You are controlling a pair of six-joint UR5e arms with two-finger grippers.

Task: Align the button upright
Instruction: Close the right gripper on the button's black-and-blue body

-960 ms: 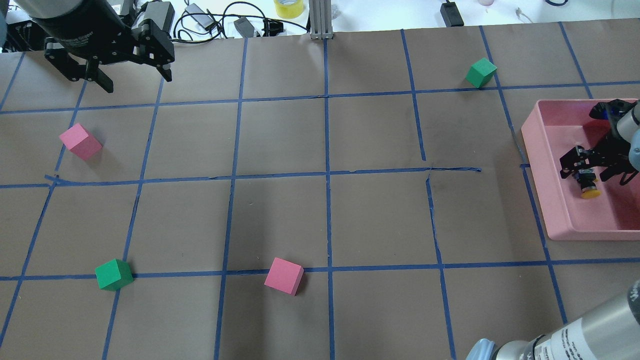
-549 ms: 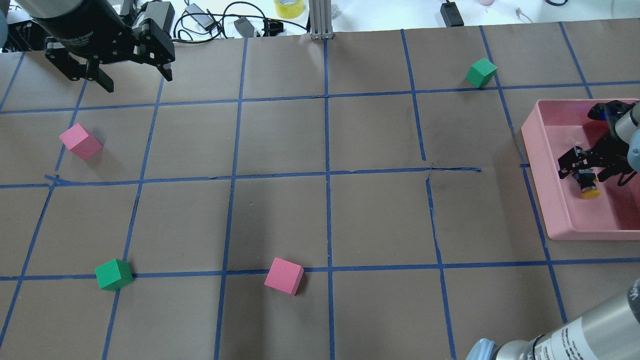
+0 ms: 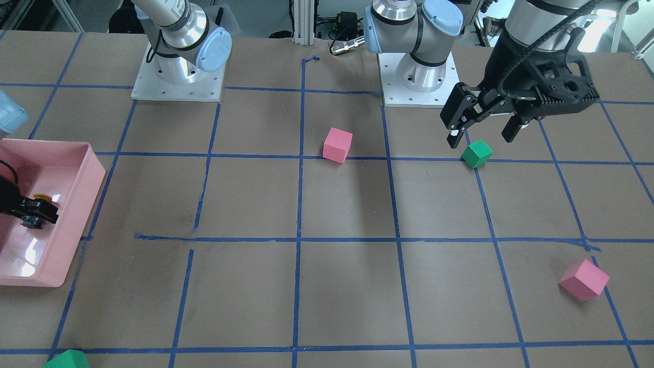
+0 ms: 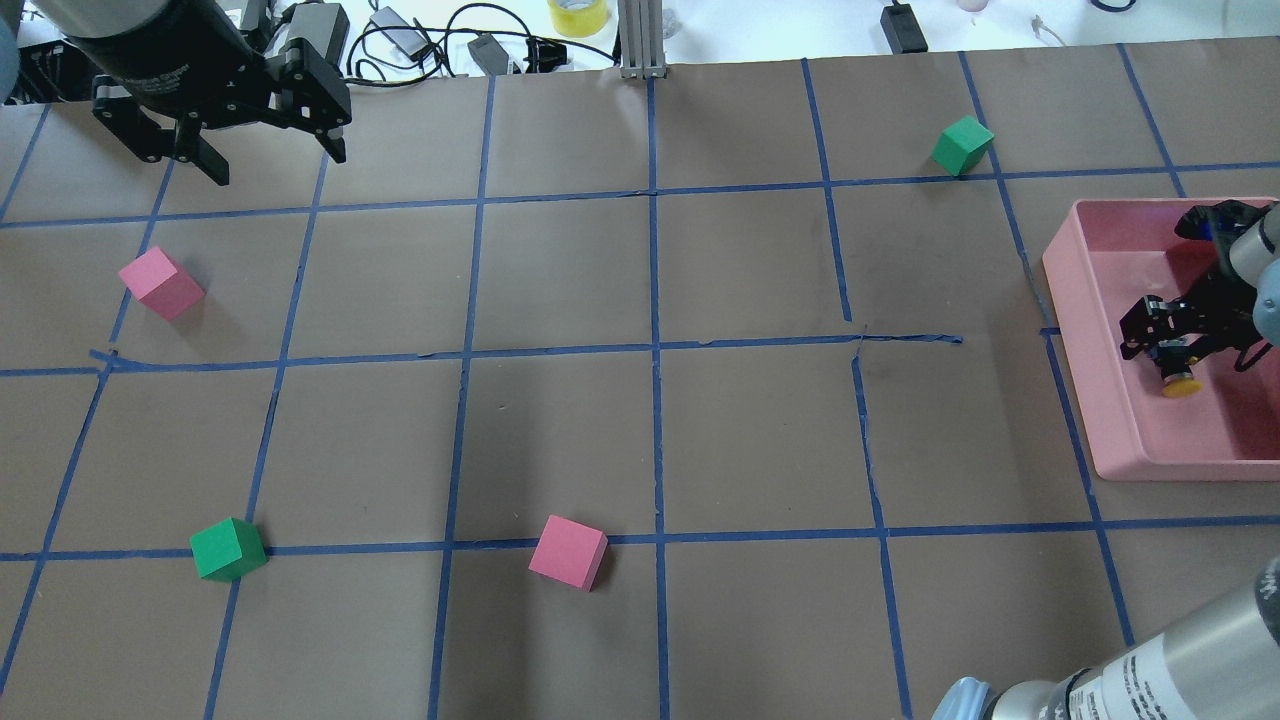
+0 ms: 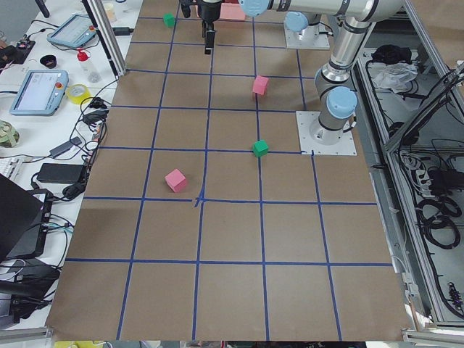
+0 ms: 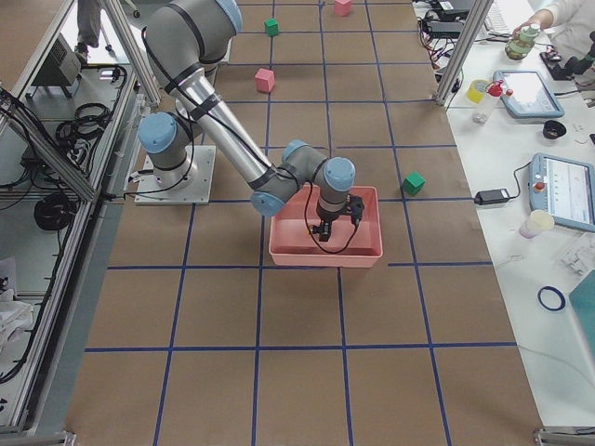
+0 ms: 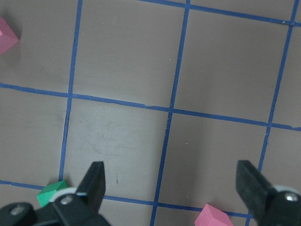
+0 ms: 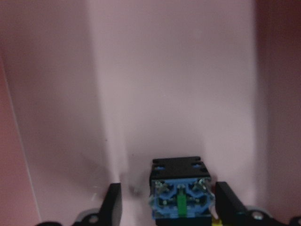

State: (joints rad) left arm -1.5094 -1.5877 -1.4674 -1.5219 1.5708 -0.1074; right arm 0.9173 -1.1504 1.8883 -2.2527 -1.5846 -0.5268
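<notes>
we find the small push-button switch with a round yellow cap and black body (image 4: pixel 1179 374) inside the shallow pink plastic tray (image 4: pixel 1072 335) at the right end of the brown paper-covered table marked with blue tape lines (image 4: pixel 560 440). the right gripper (image 4: pixel 1172 352) reaches down into the tray with one finger on either side of the button. in the right wrist view a strip of pink floor shows between one finger and the button's body, while the other finger sits just beside it. we therefore read the jaws as parted and straddling the button rather than clenched on it. from overhead the yellow cap points sideways, toward the robot's side of the tray, so we judge the button is not upright yet. the straddling pose makes sense to us as the set-up for gripping the body and tipping it onto its base. we cannot tell whether the button rests on the tray floor or is raised a little. the left gripper (image 4: pixel 277 163) hovers over the far left of the table with its jaws spread wide and nothing between them. it is parked well apart from the tray, likely to keep out of the way. a green cube (image 3: pixel 476 154) lies on the table near it.
</notes>
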